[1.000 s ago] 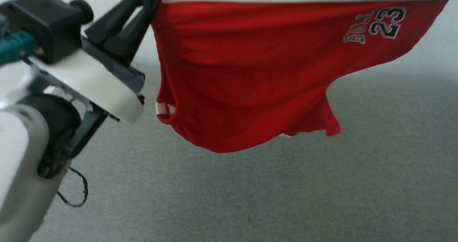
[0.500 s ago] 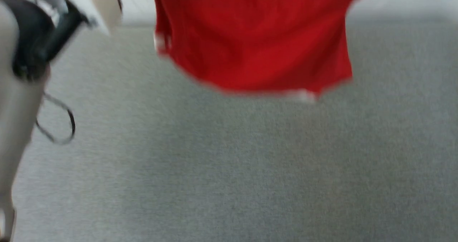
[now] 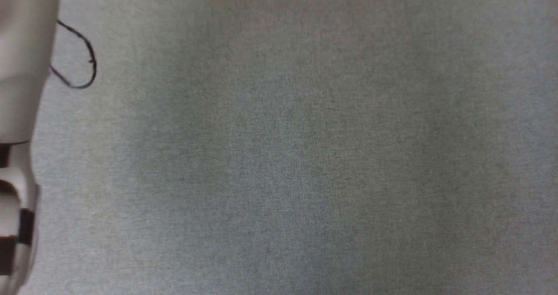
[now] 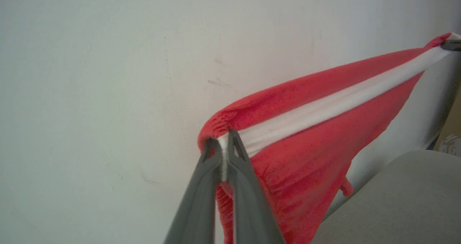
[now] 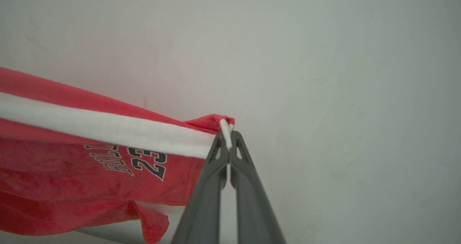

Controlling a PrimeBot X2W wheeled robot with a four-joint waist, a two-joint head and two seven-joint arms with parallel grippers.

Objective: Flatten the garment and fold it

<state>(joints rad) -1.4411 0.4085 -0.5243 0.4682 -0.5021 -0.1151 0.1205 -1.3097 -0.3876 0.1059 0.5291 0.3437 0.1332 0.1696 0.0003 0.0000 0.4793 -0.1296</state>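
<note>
The garment (image 4: pixel 306 154) is a pair of bright red shorts with a white stripe, hanging in the air in front of a pale wall. My left gripper (image 4: pixel 224 145) is shut on one end of the white stripe. My right gripper (image 5: pixel 227 131) is shut on the other end, and the stripe runs taut between the two. A black-and-white "23" with lettering (image 5: pixel 144 163) shows sideways on the red cloth in the right wrist view. The far corner of the shorts reaches my right gripper's tip (image 4: pixel 452 44) at the left wrist view's upper right.
A grey fabric-covered surface (image 3: pixel 296 155) lies below in the head view, with my pale left forearm (image 3: pixel 22 90) and a thin black cable loop (image 3: pixel 80 59) at its left edge. The surface's edge (image 4: pixel 396 193) shows under the hanging shorts, and a white wall (image 5: pixel 324 74) stands behind.
The shorts and my left gripper have gone out of the head view's top, leaving the grey surface and forearm. The whole picture has shifted, so the camera has also moved.
</note>
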